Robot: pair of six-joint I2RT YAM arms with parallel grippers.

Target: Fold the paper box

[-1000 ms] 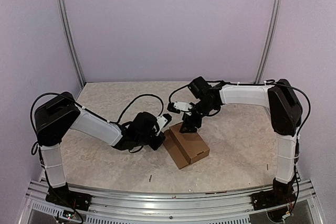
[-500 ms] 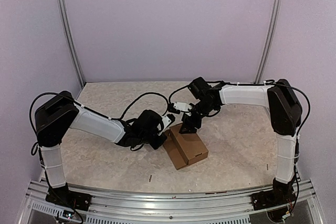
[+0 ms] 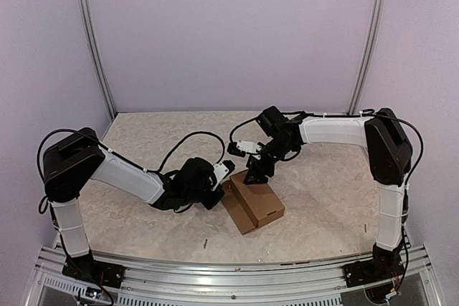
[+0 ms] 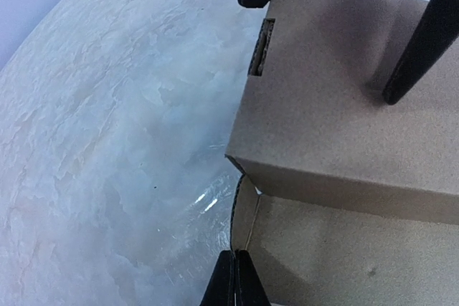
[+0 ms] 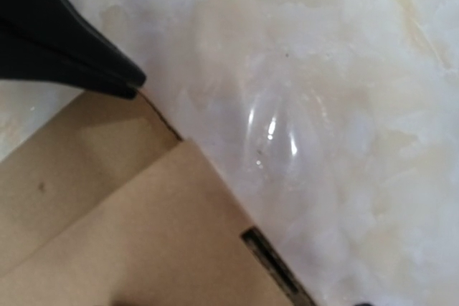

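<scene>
Pale marbled tabletop (image 3: 143,141) filled the floor of a booth with plain lavender walls (image 3: 229,34) and two slim metal posts (image 3: 93,41) at the far corners. The paper box (image 3: 252,204) lay near the middle of the table, a little towards the near edge and turned at an angle to it. It was brown cardboard, with a raised top panel (image 4: 337,91) and a lower panel (image 4: 344,256) stepped down along its left near side. A narrow slot (image 4: 262,48) showed at the edge of the top panel.

The left gripper (image 4: 233,281) lay low over the table just left of the box, its fingers pressed together on the thin cardboard edge of the box. Its tip pointed at the box's left corner, where the lower panel began. In the right wrist view the dark tip sat right against the panel's edge.

The right gripper (image 3: 257,174) reached in from the far right and hung over the far end of the box, with its jaws spread wide and holding nothing. One of its fingers (image 4: 423,41) came down on the top panel and appeared to rest there. The other stood at the far edge by the slot. A black cable (image 3: 186,137) looped above the left arm.
</scene>
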